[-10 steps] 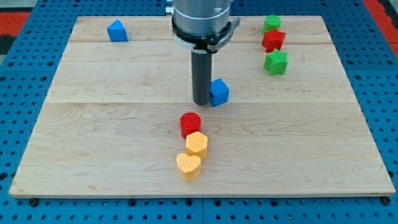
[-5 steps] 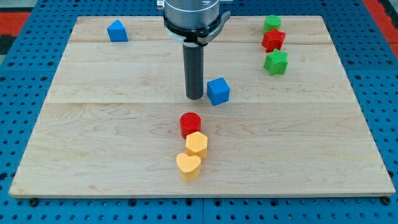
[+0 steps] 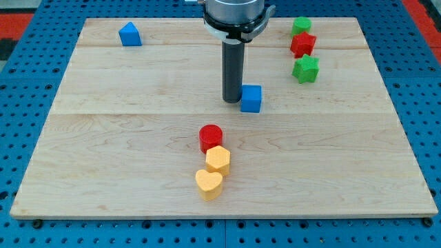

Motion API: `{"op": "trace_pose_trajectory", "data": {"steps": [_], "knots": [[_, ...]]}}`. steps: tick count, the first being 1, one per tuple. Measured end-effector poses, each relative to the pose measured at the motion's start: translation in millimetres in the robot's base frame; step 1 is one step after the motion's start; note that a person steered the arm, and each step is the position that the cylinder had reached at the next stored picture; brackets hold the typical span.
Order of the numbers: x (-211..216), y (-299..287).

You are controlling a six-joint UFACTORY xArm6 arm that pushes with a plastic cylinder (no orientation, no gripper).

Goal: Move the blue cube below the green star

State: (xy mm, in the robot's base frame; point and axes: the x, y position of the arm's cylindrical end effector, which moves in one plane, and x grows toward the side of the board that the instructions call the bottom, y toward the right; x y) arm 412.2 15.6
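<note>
The blue cube (image 3: 251,98) sits near the middle of the wooden board. My tip (image 3: 232,100) stands just to its left, touching or nearly touching its left side. The green star (image 3: 305,69) lies toward the view's upper right, up and to the right of the cube. Above the star sit a red star (image 3: 302,45) and another green block (image 3: 300,27).
A second blue block (image 3: 129,34) sits at the view's upper left. A red cylinder (image 3: 211,136), a yellow hexagon (image 3: 218,159) and a yellow heart (image 3: 209,184) form a line below the cube. The board (image 3: 103,138) lies on a blue pegboard.
My tip swung left, then came back right against the cube's left side. The blue cube has slid a little to the right and turned square to the view.
</note>
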Motion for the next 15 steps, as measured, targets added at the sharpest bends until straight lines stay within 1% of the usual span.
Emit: {"op": "trace_pose_trajectory", "data": {"steps": [1,3,5,6,7,8,9,10,12,13,15], "knots": [[2,7],[5,45],[37,46],[19,80],[1,99],[-2,61],[-29,52],[-38,79],[-38,112],[-38,116],[-21,117]]}}
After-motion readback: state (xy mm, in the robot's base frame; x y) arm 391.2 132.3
